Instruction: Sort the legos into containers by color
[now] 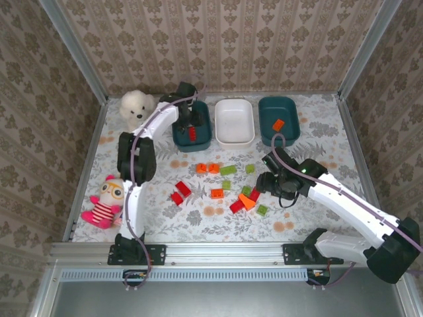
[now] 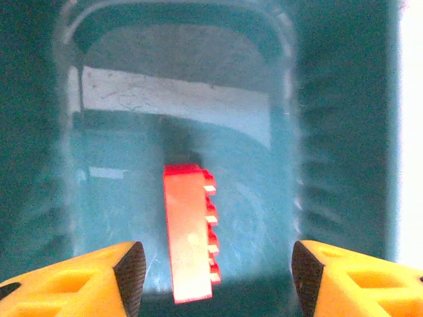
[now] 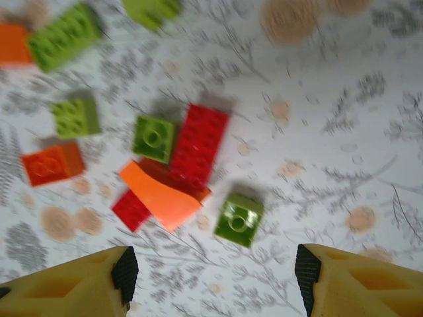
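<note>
So far little is sorted: the left tool point(image 2: 211, 277) hangs released, fingers spread, over the dark teal plastic tub point(image 2: 330, 165) upper left of centre, with a long red plastic brick point(image 2: 190, 231) inside it, and the matching teal tub point(image 1: 291, 135) at upper right holds one orange brick point(image 1: 278, 124). No green has reached the white plastic tub point(image 1: 234, 140) between them. Roughly a dozen red, orange and lime bricks point(image 1: 228, 170) wait mid-frame on the flowered tabletop point(image 1: 330, 158), the right tool point(image 3: 211, 277) above them, spread, grasping nothing
</note>
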Tool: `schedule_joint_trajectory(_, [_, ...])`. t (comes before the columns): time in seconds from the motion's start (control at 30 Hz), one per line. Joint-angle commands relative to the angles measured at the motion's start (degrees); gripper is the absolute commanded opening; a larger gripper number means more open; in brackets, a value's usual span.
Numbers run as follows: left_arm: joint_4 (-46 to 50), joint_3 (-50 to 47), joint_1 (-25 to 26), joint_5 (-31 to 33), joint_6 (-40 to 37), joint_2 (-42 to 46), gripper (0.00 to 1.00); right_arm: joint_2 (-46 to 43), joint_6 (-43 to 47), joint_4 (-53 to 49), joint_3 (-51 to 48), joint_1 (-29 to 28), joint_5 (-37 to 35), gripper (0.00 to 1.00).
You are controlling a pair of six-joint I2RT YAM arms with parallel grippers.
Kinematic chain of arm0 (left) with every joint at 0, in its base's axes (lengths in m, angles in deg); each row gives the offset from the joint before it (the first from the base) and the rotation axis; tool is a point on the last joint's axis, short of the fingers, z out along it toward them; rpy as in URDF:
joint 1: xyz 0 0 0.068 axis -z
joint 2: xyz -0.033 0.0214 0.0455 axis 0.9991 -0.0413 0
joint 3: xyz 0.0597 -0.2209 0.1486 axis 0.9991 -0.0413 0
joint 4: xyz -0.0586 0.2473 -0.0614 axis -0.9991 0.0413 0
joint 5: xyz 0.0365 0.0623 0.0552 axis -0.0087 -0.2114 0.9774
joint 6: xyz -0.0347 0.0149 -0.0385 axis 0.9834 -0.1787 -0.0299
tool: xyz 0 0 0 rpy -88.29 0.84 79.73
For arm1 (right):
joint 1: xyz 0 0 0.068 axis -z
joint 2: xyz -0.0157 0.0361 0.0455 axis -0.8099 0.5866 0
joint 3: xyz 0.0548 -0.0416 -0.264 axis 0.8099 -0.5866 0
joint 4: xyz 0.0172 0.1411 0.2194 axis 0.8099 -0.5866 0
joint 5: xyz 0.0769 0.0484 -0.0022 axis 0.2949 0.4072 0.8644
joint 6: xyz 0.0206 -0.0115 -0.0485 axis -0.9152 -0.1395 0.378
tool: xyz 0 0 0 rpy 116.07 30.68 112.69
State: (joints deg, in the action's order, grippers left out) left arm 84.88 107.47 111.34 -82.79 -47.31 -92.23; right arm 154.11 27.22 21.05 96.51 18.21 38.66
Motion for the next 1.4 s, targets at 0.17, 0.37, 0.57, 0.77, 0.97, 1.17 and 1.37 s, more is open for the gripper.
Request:
schedule_joint_trajectory(0.17, [-11.0, -26.3, 7.3, -4.2, 3.7, 30.5, 0.68, -2.5, -4.5, 3.8, -13.1, -1.1, 11.1, 0.63])
schedule_joint_trajectory(0.37, [-20.9, -51.3, 11.6, -8.0, 9.5, 52.2, 0.72, 2.3, -5.5, 11.4, -15.5, -2.6, 11.1, 0.66])
schedule_joint_trajectory(0.57, [-23.1, -67.1, 14.3, -7.6, 13.8, 72.0, 0.78, 6.6, -5.3, 15.0, -15.4, -2.5, 10.2, 0.67])
schedule_joint_trajectory(0.77, [-17.5, -71.8, 14.4, -5.6, 15.8, 82.8, 0.80, 9.7, -4.8, 16.0, -15.2, -2.5, 9.7, 0.65])
schedule_joint_trajectory(0.97, [-17.9, -71.9, 14.5, -5.1, 16.5, 83.3, 0.79, 11.0, -4.2, 15.8, -15.8, -2.3, 8.4, 0.60])
schedule_joint_trajectory(1.17, [-19.7, -70.4, 14.7, -6.4, 15.8, 80.0, 0.79, 12.5, -3.6, 17.2, -15.8, -0.6, 7.4, 0.61])
schedule_joint_trajectory(1.37, [-21.3, -70.0, 15.2, -6.7, 15.6, 78.2, 0.79, 14.8, -3.5, 17.2, -15.0, 0.0, 6.2, 0.54])
